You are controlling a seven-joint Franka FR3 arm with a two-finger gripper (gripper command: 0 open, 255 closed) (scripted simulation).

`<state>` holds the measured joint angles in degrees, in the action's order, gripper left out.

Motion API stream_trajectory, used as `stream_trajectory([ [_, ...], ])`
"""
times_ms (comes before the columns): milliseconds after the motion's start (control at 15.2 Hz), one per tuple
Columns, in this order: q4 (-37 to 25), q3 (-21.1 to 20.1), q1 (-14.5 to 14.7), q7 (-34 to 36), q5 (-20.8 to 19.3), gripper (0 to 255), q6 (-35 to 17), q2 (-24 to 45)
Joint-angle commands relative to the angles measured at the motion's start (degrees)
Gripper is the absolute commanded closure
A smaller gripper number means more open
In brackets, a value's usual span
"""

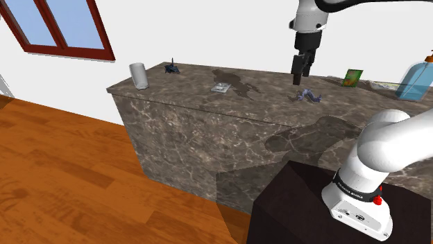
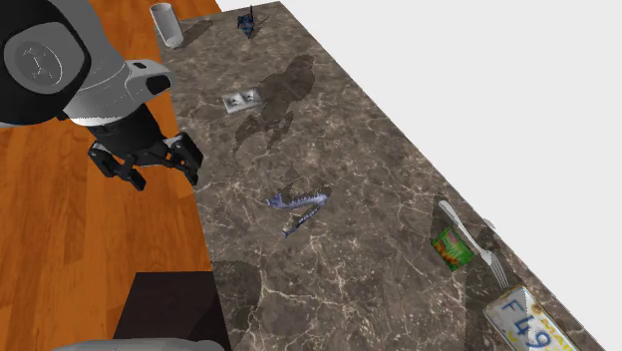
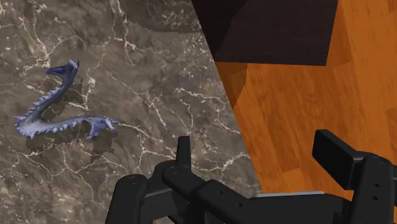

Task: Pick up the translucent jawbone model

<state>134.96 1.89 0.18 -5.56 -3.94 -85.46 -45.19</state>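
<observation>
Brown, white-veined marble forms the block-shaped worktop [image 1: 208,132], which stands on an orange-brown plank floor [image 1: 62,166] before a white wall with a dark red window frame [image 1: 66,31] cut off by the shoulder view's top edge. On the stone lies the bluish, translucent jawbone model [image 1: 307,95], a thin toothed piece bent into a narrow V, flat on the surface and touching nothing else. The all-black hand [image 1: 300,69] hangs above the worktop near it, fingers spread wide and holding nothing. In the wrist view the jawbone model [image 3: 38,108] sits well off to one side of the hand [image 3: 257,153], not between its fingers, which straddle the worktop's edge with one over marble and one over the floor. The part of the arm just above the hand is cut off at the top of the shoulder view. Farther along the worktop are a plain pale grey cup [image 1: 139,75], a small dark blue spiky object [image 1: 171,68] too small to make out, and a flat grey piece [image 1: 221,87] whose detail is unclear. Near the far end stand a green printed container [image 2: 455,247], a silver fork [image 2: 468,234], a clear blue bottle [image 1: 416,80] clipped by the frame edge, and a white number plate [image 2: 528,319] only partly in frame. The dark box stand [image 1: 291,208] fills the shoulder view's lower right.
</observation>
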Motion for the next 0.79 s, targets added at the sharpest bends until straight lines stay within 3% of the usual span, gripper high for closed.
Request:
stream_trajectory([
  [0,0.0,0.0,0.0,0.0,0.0,0,0.0,0.0],
  [726,4.2,13.3,-10.5,3.3,-2.2,0,-12.5,5.7],
])
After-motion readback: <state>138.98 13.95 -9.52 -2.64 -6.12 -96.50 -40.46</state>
